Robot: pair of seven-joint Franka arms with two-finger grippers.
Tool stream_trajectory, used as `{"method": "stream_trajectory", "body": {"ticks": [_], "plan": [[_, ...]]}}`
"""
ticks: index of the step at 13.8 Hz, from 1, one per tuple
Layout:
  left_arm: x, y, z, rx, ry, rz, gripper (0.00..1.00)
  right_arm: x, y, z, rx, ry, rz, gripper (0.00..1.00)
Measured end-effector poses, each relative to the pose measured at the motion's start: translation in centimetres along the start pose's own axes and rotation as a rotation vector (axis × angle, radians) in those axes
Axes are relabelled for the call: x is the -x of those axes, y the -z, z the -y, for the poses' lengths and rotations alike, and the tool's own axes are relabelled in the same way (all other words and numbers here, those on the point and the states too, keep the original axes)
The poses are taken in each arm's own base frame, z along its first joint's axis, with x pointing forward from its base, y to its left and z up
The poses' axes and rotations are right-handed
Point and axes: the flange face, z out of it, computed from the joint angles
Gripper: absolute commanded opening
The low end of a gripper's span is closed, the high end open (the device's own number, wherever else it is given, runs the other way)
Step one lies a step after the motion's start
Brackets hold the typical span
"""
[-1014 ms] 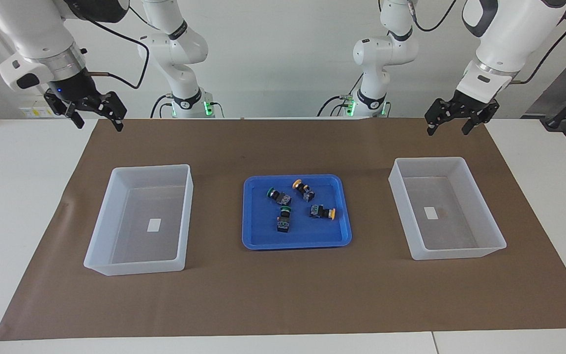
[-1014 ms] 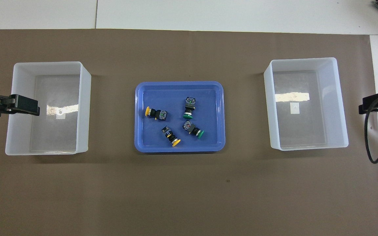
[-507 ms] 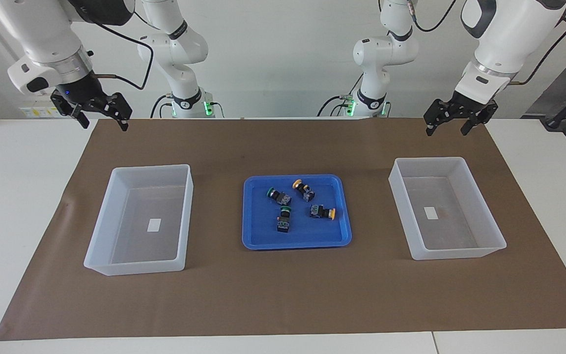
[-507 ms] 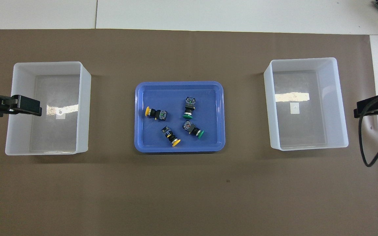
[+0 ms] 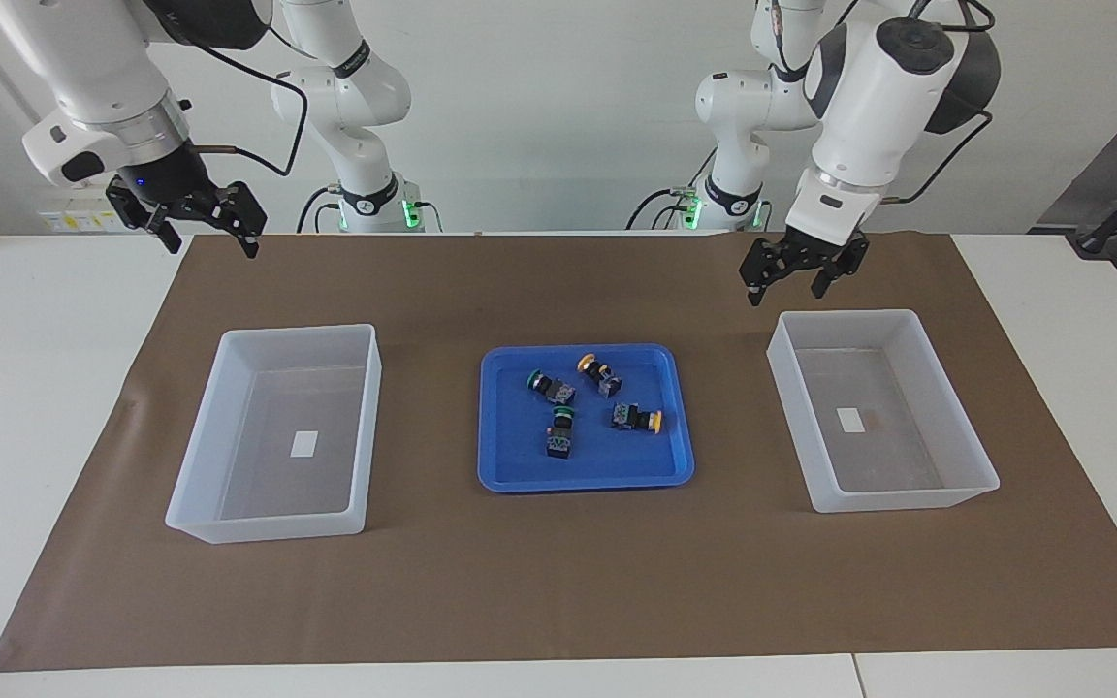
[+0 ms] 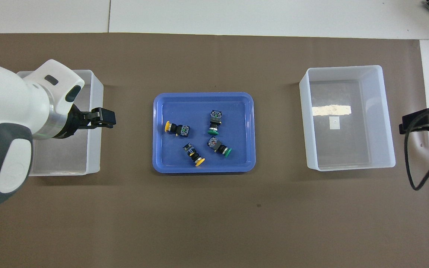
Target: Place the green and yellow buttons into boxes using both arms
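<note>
Two green buttons (image 5: 547, 386) (image 5: 559, 431) and two yellow buttons (image 5: 597, 373) (image 5: 638, 419) lie on their sides in a blue tray (image 5: 520, 475). In the overhead view the yellow buttons (image 6: 177, 128) (image 6: 194, 153) and green buttons (image 6: 214, 122) (image 6: 220, 146) lie loosely scattered. One empty box (image 5: 946, 499) (image 6: 94, 149) stands toward the left arm's end, another box (image 5: 268, 528) (image 6: 348, 166) toward the right arm's end. My left gripper (image 5: 784, 291) (image 6: 102, 118) hangs open over the tray-side rim of its box. My right gripper (image 5: 211, 244) (image 6: 410, 124) is open, raised over the mat's edge.
A brown mat (image 5: 558, 582) covers the middle of the white table (image 5: 35, 388). The tray sits between the two boxes. A black cable (image 6: 412, 171) loops down from the right arm near the mat's edge. Each box holds only a small white label.
My left arm has swung from the table's end across its box toward the tray and come lower. The right gripper has shifted only slightly. The buttons have not moved.
</note>
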Motion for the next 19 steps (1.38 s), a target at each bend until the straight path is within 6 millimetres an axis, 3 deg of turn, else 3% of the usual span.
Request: {"method": "stream_trajectory", "body": {"ticks": [3, 5, 7, 11, 14, 19], "plan": [[3.0, -4.7, -5.1, 0.037, 0.178, -0.029, 1.00, 0.0, 0.0, 0.0, 0.000, 0.000, 0.000, 1.00], [4.5, -8.4, -7.4, 0.062, 0.265, -0.039, 1.00, 0.0, 0.0, 0.0, 0.000, 0.001, 0.000, 1.00], [5.4, -11.5, -8.0, 0.078, 0.318, -0.045, 1.00, 0.0, 0.0, 0.1, 0.000, 0.001, -0.001, 1.00], [7.4, -14.3, -9.1, 0.132, 0.359, -0.082, 1.00, 0.0, 0.1, 0.1, 0.000, 0.002, -0.001, 1.00], [10.1, -19.0, -11.9, 0.135, 0.324, -0.056, 1.00, 0.1, 0.0, 0.1, 0.000, 0.002, 0.000, 1.00], [10.4, -23.3, -13.1, 0.160, 0.318, -0.056, 1.00, 0.1, 0.0, 0.1, 0.000, 0.002, 0.003, 1.00]]}}
